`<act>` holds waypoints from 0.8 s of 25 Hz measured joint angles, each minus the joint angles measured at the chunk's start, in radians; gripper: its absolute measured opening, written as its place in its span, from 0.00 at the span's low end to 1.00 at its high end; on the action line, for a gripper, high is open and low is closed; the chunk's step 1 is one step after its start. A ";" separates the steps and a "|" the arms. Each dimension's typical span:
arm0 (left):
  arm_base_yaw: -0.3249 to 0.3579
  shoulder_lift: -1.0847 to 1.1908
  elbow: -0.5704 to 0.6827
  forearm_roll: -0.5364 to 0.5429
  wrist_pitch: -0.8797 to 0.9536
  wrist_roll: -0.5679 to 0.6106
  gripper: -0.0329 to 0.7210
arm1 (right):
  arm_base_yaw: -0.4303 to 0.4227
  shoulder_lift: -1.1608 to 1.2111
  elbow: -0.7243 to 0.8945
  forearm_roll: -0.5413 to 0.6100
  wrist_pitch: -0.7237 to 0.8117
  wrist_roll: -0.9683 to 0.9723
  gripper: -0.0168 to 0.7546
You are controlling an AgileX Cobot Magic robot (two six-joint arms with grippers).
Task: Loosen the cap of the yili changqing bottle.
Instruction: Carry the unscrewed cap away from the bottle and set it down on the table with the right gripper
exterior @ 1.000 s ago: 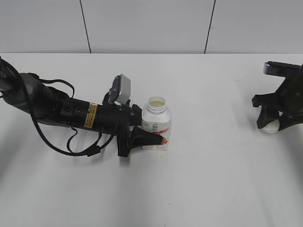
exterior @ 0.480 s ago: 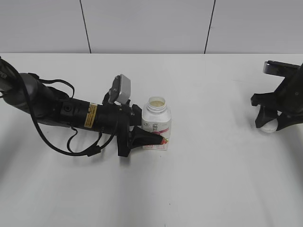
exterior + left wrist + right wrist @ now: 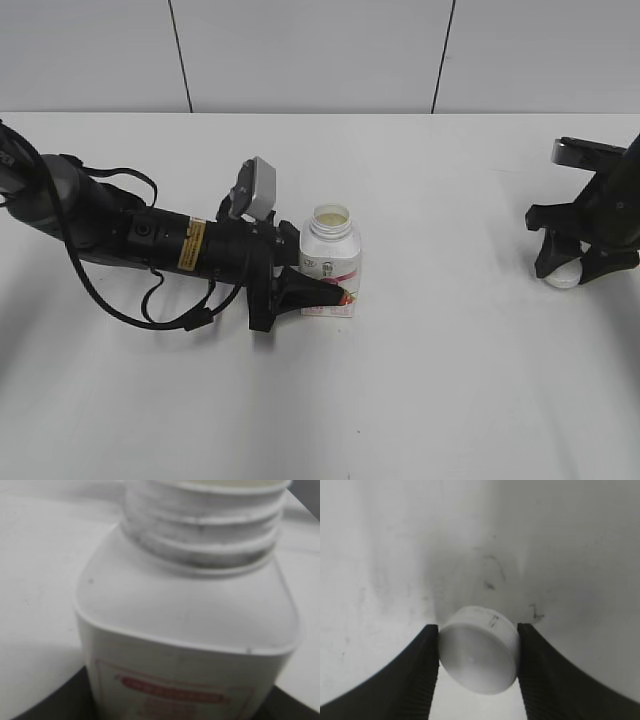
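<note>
The yili changqing bottle (image 3: 330,262) stands upright mid-table, white with a red-pink label, its mouth uncovered. My left gripper (image 3: 318,296) lies low from the left and is shut on the bottle's lower body. The left wrist view fills with the bottle (image 3: 185,630) and its bare threaded neck (image 3: 205,535); dark fingers (image 3: 45,707) show at the bottom corners. The white cap (image 3: 562,272) is far right, low over the table, with my right gripper (image 3: 563,270) shut on it. The right wrist view shows the cap (image 3: 479,652) tilted between both ribbed fingers (image 3: 417,672).
The white table (image 3: 450,380) runs back to a grey panelled wall (image 3: 300,50). The left arm's black body and cables (image 3: 140,240) lie across the left side of the table. Faint scuff marks (image 3: 492,577) show on the surface beyond the cap.
My right gripper has sunk a little and shifted slightly left with the cap, closer to the table. The left arm and the bottle have stayed still.
</note>
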 joint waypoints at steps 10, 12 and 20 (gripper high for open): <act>0.000 0.000 0.000 0.000 0.000 0.000 0.55 | 0.000 0.003 0.000 0.001 -0.002 0.000 0.58; 0.000 0.000 0.000 0.000 0.000 0.000 0.55 | 0.000 0.003 0.000 0.001 -0.001 0.000 0.65; 0.000 0.000 0.000 -0.001 0.000 0.000 0.55 | 0.000 -0.002 0.000 0.003 0.001 0.001 0.71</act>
